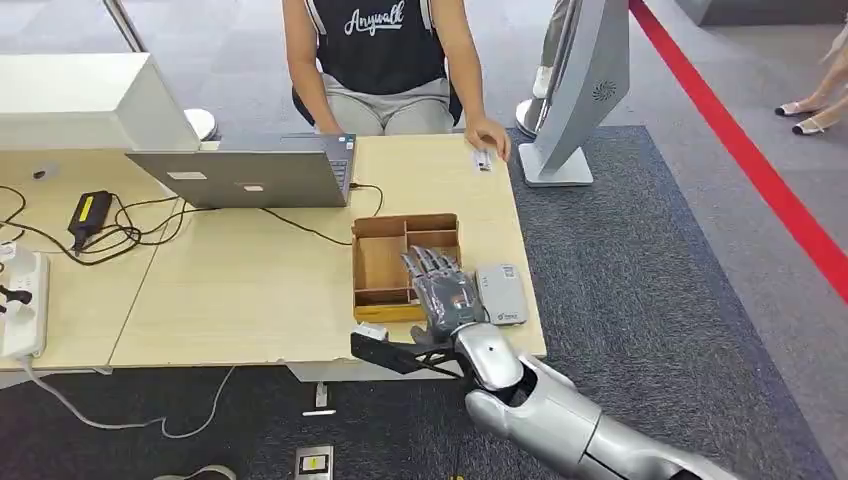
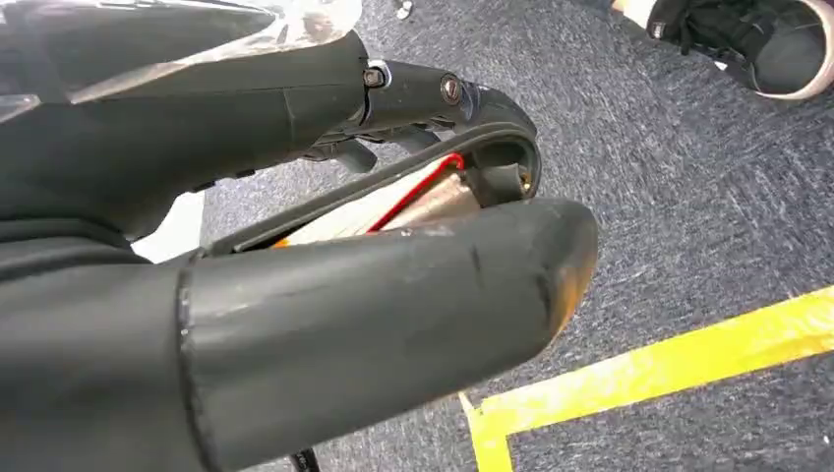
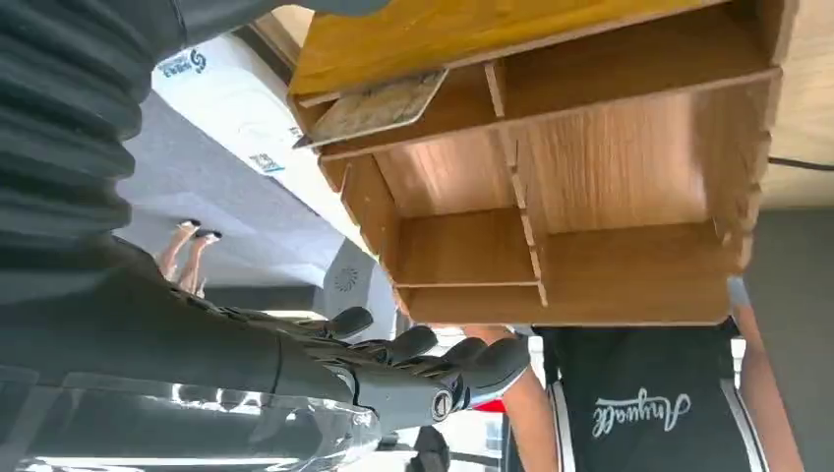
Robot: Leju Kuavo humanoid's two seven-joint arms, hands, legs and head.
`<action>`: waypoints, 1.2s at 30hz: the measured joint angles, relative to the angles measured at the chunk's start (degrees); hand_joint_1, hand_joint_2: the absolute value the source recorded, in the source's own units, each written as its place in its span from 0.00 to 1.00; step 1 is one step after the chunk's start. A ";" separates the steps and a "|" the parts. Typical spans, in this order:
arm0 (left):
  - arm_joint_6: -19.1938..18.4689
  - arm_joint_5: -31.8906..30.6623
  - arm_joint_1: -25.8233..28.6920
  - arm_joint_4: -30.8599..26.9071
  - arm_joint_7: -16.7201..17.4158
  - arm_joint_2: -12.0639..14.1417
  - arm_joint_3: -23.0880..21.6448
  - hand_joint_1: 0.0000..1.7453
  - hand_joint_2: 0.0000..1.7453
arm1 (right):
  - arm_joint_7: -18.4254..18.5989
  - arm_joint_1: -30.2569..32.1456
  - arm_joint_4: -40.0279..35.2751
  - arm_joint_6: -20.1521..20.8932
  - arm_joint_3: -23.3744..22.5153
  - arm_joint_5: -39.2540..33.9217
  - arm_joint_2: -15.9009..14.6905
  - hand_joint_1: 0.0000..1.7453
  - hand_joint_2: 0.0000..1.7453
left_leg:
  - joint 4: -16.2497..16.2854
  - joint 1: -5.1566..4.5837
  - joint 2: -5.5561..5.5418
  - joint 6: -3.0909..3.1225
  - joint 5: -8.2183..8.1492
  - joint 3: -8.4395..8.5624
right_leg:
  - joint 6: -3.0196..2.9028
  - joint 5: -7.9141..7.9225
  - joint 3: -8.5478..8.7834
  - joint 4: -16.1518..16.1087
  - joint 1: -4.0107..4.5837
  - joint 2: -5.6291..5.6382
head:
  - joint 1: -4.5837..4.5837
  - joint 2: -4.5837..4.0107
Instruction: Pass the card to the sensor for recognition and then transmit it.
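one card [image 3: 374,106] in the tray [image 3: 629,157] (right wrist view)

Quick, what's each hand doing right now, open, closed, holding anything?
Left hand: cannot be told; the wrist view is too close to read it.
Right hand: open, fingers extended over the wooden tray, holding nothing.
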 joint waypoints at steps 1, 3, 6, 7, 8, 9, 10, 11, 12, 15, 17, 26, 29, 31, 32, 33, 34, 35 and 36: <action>0.00 0.02 0.00 0.00 0.02 0.00 0.00 0.00 0.00 | 0.00 -0.06 0.48 -0.13 0.00 0.04 0.11 0.00 1.00 | 0.00 0.00 0.00 0.00 0.00 0.00 | 0.00 0.00 0.00 0.00 0.00 0.00 | 0.00 0.00; 0.09 0.02 0.00 0.00 0.30 0.00 0.00 0.00 1.00 | 0.00 -0.14 1.38 -0.35 -0.04 0.28 0.26 0.00 1.00 | 0.00 0.00 0.00 0.00 0.00 0.00 | 0.00 0.00 0.00 0.00 0.00 0.00 | 0.02 -0.02; -0.92 0.41 0.00 0.02 1.14 0.00 0.00 0.00 1.00 | -0.15 -0.19 2.47 -0.98 -0.09 0.74 0.35 0.00 1.00 | 0.00 0.00 0.00 0.00 0.00 0.01 | 0.00 0.00 0.00 0.00 0.00 0.00 | 0.00 0.00; -1.09 0.46 0.01 0.02 1.22 0.00 0.00 0.00 1.00 | -0.15 -0.19 2.93 -1.22 -0.11 0.90 0.35 0.00 1.00 | 0.00 0.00 0.00 0.00 0.00 0.00 | 0.00 0.00 0.00 0.00 0.00 0.00 | 0.00 0.00; -1.09 0.46 0.02 0.02 1.25 -0.02 0.00 0.00 1.00 | -0.17 -0.19 3.28 -1.53 -0.13 1.09 0.35 0.00 1.00 | 0.00 0.00 0.00 0.00 0.00 0.00 | 0.00 0.00 0.00 0.00 0.00 0.00 | 0.00 0.00; -1.01 0.44 0.01 0.02 1.22 -0.04 0.00 0.00 1.00 | -0.17 -0.20 3.65 -1.86 -0.15 1.36 0.35 0.00 1.00 | 0.00 0.00 0.00 0.00 0.00 0.00 | 0.00 0.00 0.00 0.00 0.00 0.00 | 0.00 0.00; -0.87 0.39 0.01 0.02 1.20 -0.07 0.00 0.00 1.00 | -0.17 -0.21 3.98 -2.16 -0.17 1.57 0.35 0.00 1.00 | 0.00 0.00 0.00 0.00 0.00 0.00 | 0.00 0.00 0.00 0.00 0.00 0.00 | 0.00 0.00; -0.68 0.39 0.01 0.04 1.18 -0.07 0.00 0.00 1.00 | -0.17 -0.23 4.26 -2.45 -0.22 1.77 0.35 0.00 1.00 | 0.00 0.00 0.00 0.00 0.00 0.00 | 0.00 0.00 0.00 0.00 0.00 0.00 | 0.00 0.00; -0.55 0.37 0.01 0.04 1.14 -0.09 0.00 0.00 1.00 | -0.15 -0.24 4.61 -2.75 -0.31 1.92 0.35 0.00 1.00 | 0.00 0.00 0.00 0.00 0.00 0.01 | 0.00 0.00 0.00 0.00 0.00 0.00 | 0.00 0.00; -0.48 0.31 0.01 0.04 1.11 -0.13 0.00 0.00 1.00 | -0.15 -0.35 5.35 -3.39 -0.61 2.05 0.33 0.00 1.00 | 0.00 0.00 0.00 0.00 0.00 0.01 | 0.00 0.00 0.00 0.00 0.00 0.00 | 0.00 0.00; -0.48 0.28 0.01 0.04 1.11 -0.15 0.00 0.00 1.00 | 0.02 -0.49 5.81 -3.65 -0.72 2.05 0.28 0.00 1.00 | 0.00 0.00 0.00 0.00 0.00 0.01 | 0.00 0.00 0.00 0.00 0.00 0.00 | 0.00 0.00; -0.48 0.46 0.01 0.07 1.25 -0.15 0.00 0.00 1.00 | 0.46 -0.66 6.84 -4.20 -1.77 2.10 -0.02 0.00 1.00 | 0.00 0.00 0.00 0.00 0.00 0.01 | 0.00 0.00 0.00 0.00 0.00 0.00 | 0.00 0.00; -0.48 0.46 0.02 0.07 1.25 -0.15 0.00 0.00 1.00 | 0.46 -0.68 6.99 -4.17 -2.05 2.38 -0.07 0.00 1.00 | 0.00 0.00 0.00 0.00 0.00 0.01 | 0.00 0.00 0.00 0.00 0.00 0.00 | 0.00 0.00; -0.48 0.46 0.02 0.07 1.22 -0.17 0.00 0.00 1.00 | 0.46 -0.68 7.06 -4.13 -2.12 2.45 -0.17 0.00 1.00 | 0.00 0.00 0.00 0.00 0.00 0.01 | 0.00 0.00 0.00 0.00 0.00 0.00 | 0.00 0.00; -0.48 0.46 0.02 0.07 1.22 -0.17 0.00 0.00 1.00 | 0.46 -0.68 7.06 -4.11 -2.14 2.47 -0.22 0.00 1.00 | 0.00 0.00 0.00 0.00 0.00 0.01 | 0.00 0.00 -0.01 0.00 0.00 0.00 | 0.00 0.00; -0.48 0.44 0.02 0.07 1.22 -0.20 0.00 0.00 1.00 | 0.46 -0.68 7.06 -4.09 -2.16 2.49 -0.26 0.00 1.00 | 0.00 0.00 0.00 0.00 0.00 0.01 | 0.00 0.00 -0.01 0.00 0.00 0.00 | 0.00 -0.02; -0.48 0.39 0.02 0.07 1.22 -0.20 0.00 0.00 1.00 | 0.46 -0.68 7.06 -4.04 -2.19 2.49 -0.28 0.00 1.00 | 0.01 0.00 0.00 0.00 0.00 0.01 | 0.00 0.00 0.00 0.00 0.00 0.00 | 0.00 0.00; -0.48 0.37 0.02 0.07 1.22 -0.20 0.00 0.00 1.00 | 0.46 -0.68 7.06 -4.04 -2.21 2.49 -0.28 0.00 1.00 | 0.00 0.00 0.00 0.00 0.00 0.01 | 0.00 0.00 0.00 0.00 0.00 0.00 | 0.00 0.00; -0.48 0.31 0.02 0.07 1.22 -0.20 0.00 0.00 1.00 | 0.46 -0.68 7.06 -4.02 -2.23 2.49 -0.31 0.00 1.00 | 0.00 0.00 0.00 0.00 0.00 0.01 | 0.00 0.00 -0.01 0.00 0.00 0.00 | 0.00 0.00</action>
